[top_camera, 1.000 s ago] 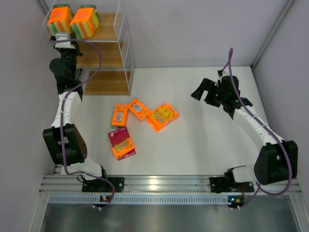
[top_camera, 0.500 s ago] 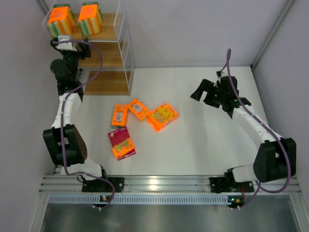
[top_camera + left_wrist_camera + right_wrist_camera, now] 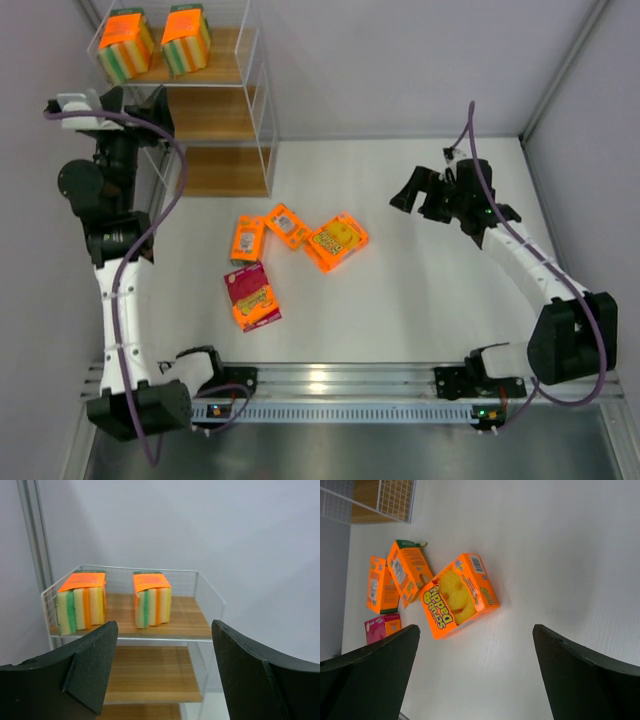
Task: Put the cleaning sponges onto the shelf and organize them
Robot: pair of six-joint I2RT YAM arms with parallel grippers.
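— Worktop (image 3: 420,300), near edge first: the pink-faced pack (image 3: 252,296) lies flat, closest to the arm bases, left of centre.

— Just beyond it there's a narrow orange pack (image 3: 247,239) pointing away from the bases, and a slanted orange pack (image 3: 288,225) beside it. Whether they're touching at the corner, I can't tell from above.

— Then the Scrub Daddy box (image 3: 336,241), face up, tucked against that slanted one. Its long axis runs diagonally, near-left to far-right.

— That diagonal is the one to watch! The right pincer (image 3: 476,630) hangs over bare worktop with its jaws spread wide and nothing between them. The box lies off to its left, a touch nearer the bases, well apart.

— So the right arm looks the closer one for that box?

— I'd say so. It would have to travel left and turn its wrist so the jaws close across the short side.

— And the other arm?

— The left pincer (image 3: 163,645) is gaping too, and empty. It's lifted high by the shelf (image 3: 225,172) at the far-left corner, well above the loose packs.

— Its camera looks straight at the top board (image 3: 182,615).

— Yes, the left striped pack (image 3: 81,602) and the right striped pack (image 3: 152,599) stand there upright, side by side with a gap between them. That's two shelved and four to go, by my count.
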